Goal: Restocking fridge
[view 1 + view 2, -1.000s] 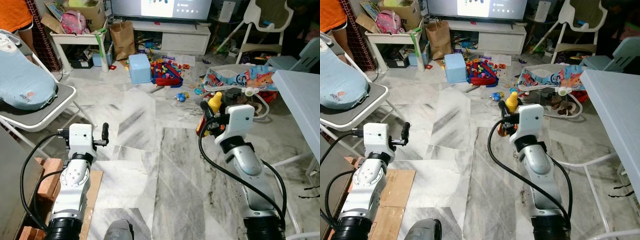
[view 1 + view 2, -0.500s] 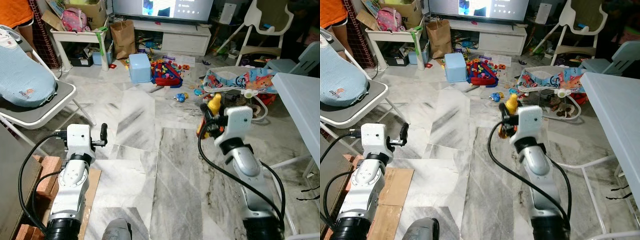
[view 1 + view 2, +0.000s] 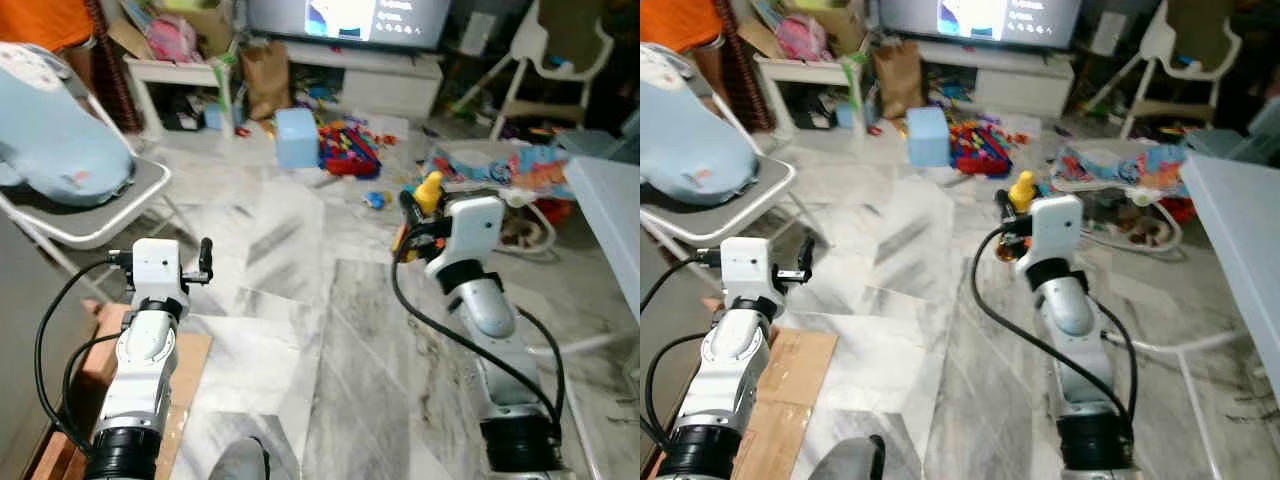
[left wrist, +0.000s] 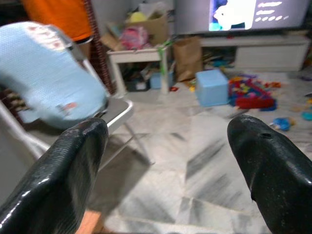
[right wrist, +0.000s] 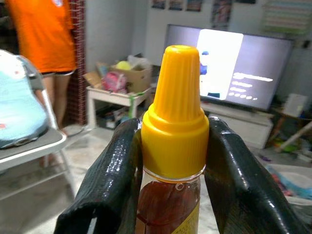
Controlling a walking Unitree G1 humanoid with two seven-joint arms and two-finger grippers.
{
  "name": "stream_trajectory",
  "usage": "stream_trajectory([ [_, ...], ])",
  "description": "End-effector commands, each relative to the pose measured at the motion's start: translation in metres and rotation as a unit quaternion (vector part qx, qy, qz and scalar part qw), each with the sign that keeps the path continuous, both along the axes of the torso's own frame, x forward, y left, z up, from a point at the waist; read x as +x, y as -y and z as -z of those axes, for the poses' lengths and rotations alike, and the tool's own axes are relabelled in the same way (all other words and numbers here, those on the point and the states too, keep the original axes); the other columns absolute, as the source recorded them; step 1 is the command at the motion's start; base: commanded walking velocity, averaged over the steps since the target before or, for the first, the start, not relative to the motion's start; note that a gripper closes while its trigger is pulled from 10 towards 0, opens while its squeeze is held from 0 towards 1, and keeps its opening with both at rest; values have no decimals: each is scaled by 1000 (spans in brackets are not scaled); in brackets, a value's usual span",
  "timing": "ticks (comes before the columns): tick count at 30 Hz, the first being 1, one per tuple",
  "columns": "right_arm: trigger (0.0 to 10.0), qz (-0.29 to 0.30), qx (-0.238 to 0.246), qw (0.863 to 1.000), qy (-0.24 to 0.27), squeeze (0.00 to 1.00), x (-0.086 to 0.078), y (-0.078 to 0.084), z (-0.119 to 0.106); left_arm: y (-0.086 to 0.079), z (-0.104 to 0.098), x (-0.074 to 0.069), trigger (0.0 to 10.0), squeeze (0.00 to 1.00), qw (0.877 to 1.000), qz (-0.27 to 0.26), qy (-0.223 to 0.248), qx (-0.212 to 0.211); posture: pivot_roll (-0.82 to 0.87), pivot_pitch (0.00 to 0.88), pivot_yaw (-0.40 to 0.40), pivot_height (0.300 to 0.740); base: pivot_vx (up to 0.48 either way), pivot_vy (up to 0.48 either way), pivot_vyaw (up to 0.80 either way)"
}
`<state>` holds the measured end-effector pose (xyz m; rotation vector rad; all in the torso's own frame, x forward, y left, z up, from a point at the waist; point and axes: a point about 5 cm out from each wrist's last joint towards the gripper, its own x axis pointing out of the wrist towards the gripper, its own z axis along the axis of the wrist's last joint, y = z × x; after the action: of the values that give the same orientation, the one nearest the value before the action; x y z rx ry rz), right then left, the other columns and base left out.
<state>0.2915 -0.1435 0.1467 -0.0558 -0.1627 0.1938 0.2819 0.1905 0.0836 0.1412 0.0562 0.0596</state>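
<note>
Grey-veined marble floor (image 3: 330, 330), large tiles. A folding chair (image 3: 95, 205) stands on it at left, a pale blue cushion (image 3: 55, 150) on its seat. Far side: blue box (image 3: 297, 138), scattered coloured toys (image 3: 348, 155), brown paper bag (image 3: 265, 78). Flat cardboard sheet (image 3: 790, 385) near left, possibly over bricks.

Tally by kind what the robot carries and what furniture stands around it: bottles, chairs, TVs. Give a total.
Bottles: 1, the yellow-capped bottle in the right gripper
Chairs: 3, the folding chair, the high chair and the blue-grey chair at right
TVs: 1, the TV
Total: 5
</note>
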Motion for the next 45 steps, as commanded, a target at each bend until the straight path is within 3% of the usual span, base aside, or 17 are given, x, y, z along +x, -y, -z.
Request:
stream_trajectory([
  [1,10000,0,-2,1000,25,0,4,-2,-11,-6,-6,3,10000,0,1000,-14,10,14,88,0,-51,740,0,0,800],
  [11,10000,8,2,999,38,0,16,-6,-20,-18,-17,12,10000,0,999,-30,14,17,98,0,-40,740,0,0,800],
  [18,10000,25,21,999,19,0,10,4,-9,-15,-5,3,10000,0,999,-32,-6,3,86,0,-40,740,0,0,159],
  [29,10000,45,1,999,-1,0,-1,20,6,-4,1,-3,10000,0,1000,-11,-15,-2,73,0,-41,740,0,0,256],
  [37,10000,43,-2,999,9,0,8,20,0,-3,1,2,10000,0,1000,1,-19,-3,84,0,-52,740,0,0,0],
  [42,10000,78,-3,997,12,0,15,39,2,-10,12,-4,10000,0,999,-4,-33,0,91,0,-52,740,0,0,0],
  [45,10000,83,-3,996,39,0,32,44,-17,-11,17,-5,10000,0,999,-4,-41,0,90,0,-55,740,0,0,0],
])
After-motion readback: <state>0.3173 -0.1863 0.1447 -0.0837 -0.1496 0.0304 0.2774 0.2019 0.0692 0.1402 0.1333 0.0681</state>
